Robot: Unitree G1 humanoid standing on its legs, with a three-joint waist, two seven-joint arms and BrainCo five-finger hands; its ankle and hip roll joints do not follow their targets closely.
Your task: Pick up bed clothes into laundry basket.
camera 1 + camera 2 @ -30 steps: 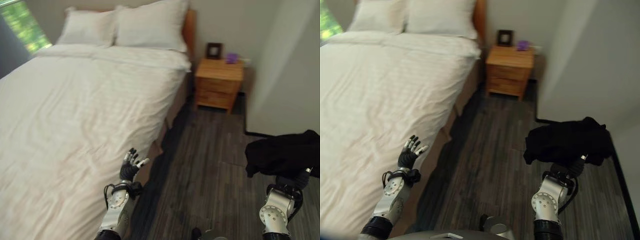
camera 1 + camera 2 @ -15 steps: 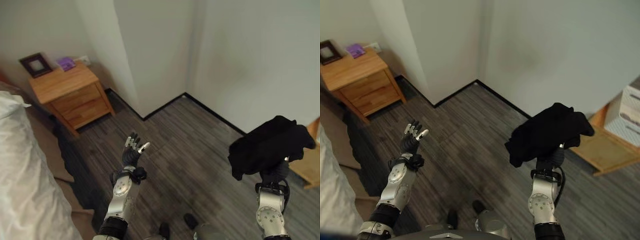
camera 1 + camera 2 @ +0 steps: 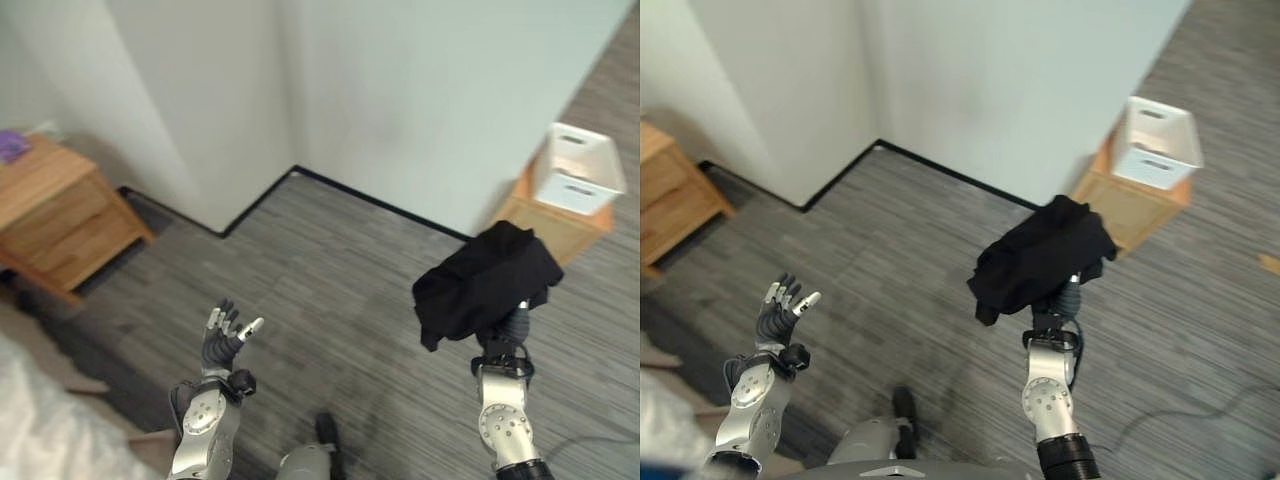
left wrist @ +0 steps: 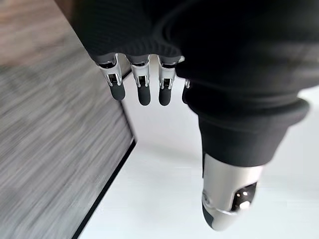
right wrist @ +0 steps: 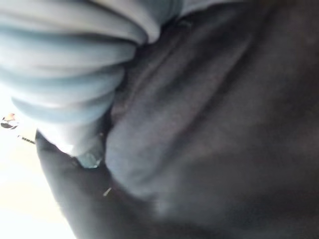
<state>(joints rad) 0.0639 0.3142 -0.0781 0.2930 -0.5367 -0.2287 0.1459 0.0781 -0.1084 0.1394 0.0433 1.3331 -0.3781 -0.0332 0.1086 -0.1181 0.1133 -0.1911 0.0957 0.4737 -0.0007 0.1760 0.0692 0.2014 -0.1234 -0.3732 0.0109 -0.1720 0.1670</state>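
Basket (image 3: 576, 169) on low stand (image 3: 545, 222)

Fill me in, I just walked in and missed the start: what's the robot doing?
The right hand holds a bunched black garment up above the grey wood-look floor. The left hand is raised, open and empty. A white basket sits on a low wooden stand by the wall, with something already in it.

Black bunched garment (image 3: 490, 282) draped atop the raised right robot hand (image 3: 512, 325).
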